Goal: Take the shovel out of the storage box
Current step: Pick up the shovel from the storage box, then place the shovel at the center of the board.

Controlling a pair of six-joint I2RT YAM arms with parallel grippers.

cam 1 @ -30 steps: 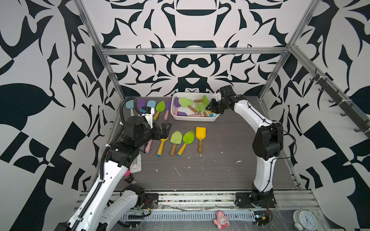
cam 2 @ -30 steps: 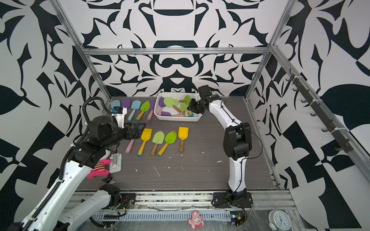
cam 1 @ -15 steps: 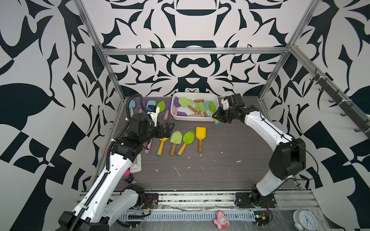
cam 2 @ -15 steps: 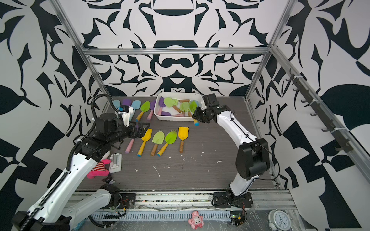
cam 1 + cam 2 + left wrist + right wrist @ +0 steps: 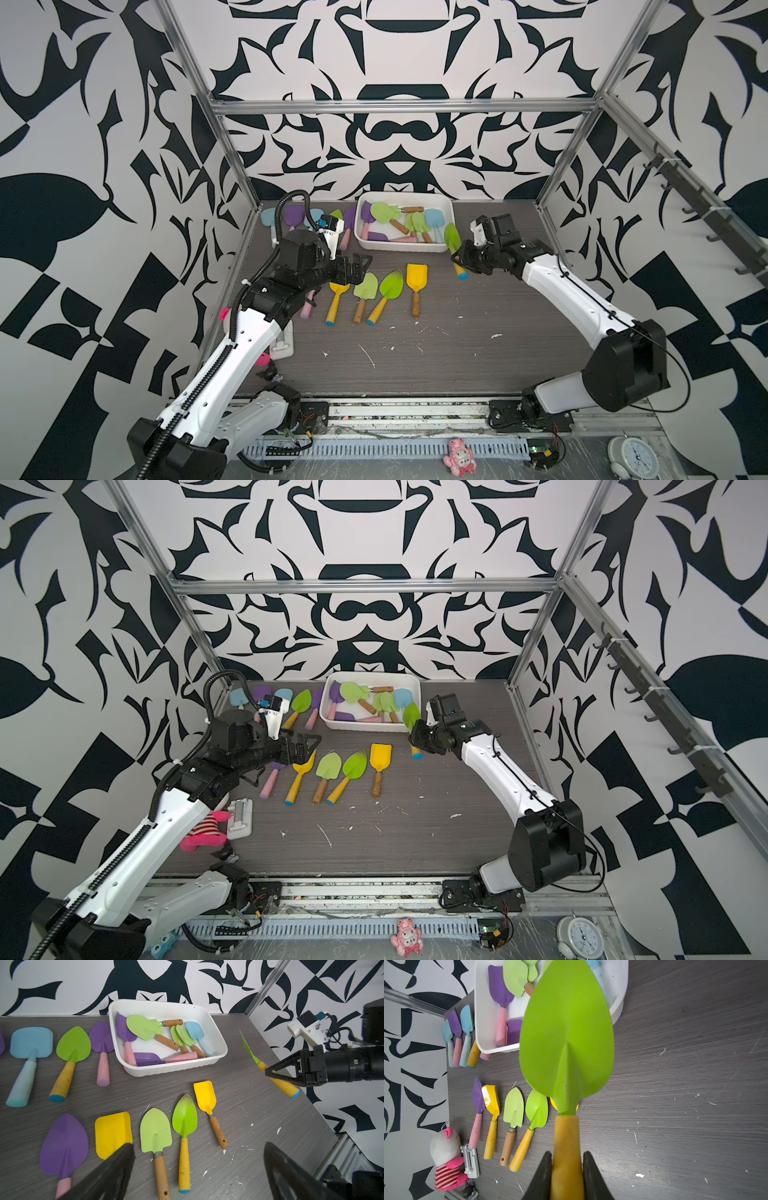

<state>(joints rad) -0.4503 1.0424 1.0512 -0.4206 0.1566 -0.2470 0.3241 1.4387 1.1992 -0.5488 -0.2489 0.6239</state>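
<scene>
The white storage box [image 5: 399,249] [image 5: 365,727] [image 5: 172,1068] [image 5: 481,1022] stands at the back of the table with several shovels lying in it. My right gripper [image 5: 459,259] [image 5: 415,737] [image 5: 566,1155] is shut on the yellow handle of a green-bladed shovel [image 5: 451,237] [image 5: 411,716] [image 5: 280,1082] [image 5: 566,1043]. It holds that shovel above the table, just off the box's right front corner, blade pointing towards the box. My left gripper [image 5: 361,266] [image 5: 309,746] [image 5: 198,1145] hangs open over the row of shovels in front of the box, holding nothing.
Several shovels lie in a row in front of the box, among them a yellow one [image 5: 415,278]. Another row lies left of the box [image 5: 72,1047]. A plush toy [image 5: 205,833] and a white clip [image 5: 241,818] sit at the table's left edge. White flecks dot the tabletop.
My right gripper has carried the green shovel from over the box out past its right front corner, towards the front. My left gripper has shifted slightly right, still open.
</scene>
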